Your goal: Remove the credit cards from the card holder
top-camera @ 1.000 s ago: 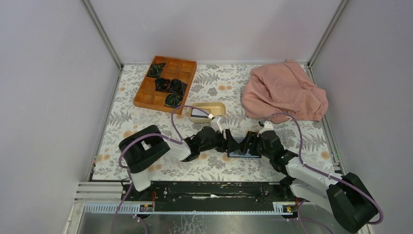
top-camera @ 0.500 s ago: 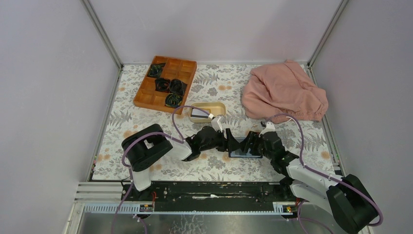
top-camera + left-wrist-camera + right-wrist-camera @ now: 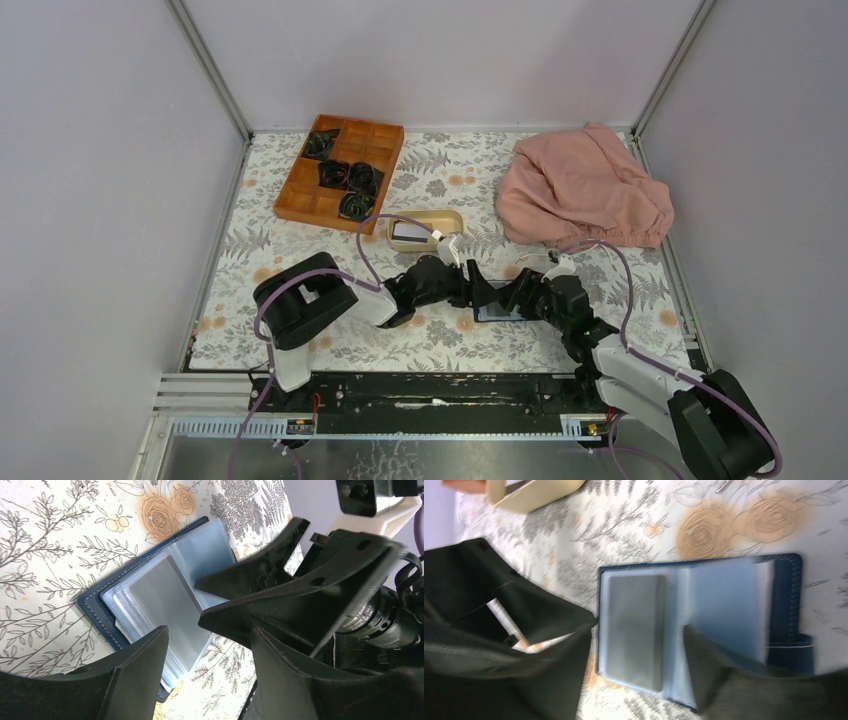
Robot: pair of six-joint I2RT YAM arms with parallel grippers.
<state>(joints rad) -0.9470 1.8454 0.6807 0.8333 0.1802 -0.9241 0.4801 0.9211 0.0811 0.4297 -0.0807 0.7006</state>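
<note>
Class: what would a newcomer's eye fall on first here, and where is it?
The open navy card holder lies near mid-table, with the left gripper and right gripper meeting over it, both open. A pink cloth fills the far right corner.

Table [image 3: 236, 262]: card holder [image 3: 724, 605], dish [image 3: 453, 222], tray [image 3: 309, 203], cloth [image 3: 580, 190]

Seen from above, the left arm [image 3: 420, 285] and right arm [image 3: 575, 310] reach inward and meet over a navy card holder [image 3: 497, 313] lying on a floral-patterned bench [image 3: 250, 250]. Just behind, a beige oval dish [image 3: 455, 224] holds a card [image 3: 408, 232]. A wooden compartment tray [image 3: 310, 197] sits back left, a crumpled pink cloth [image 3: 585, 190] back right
</note>
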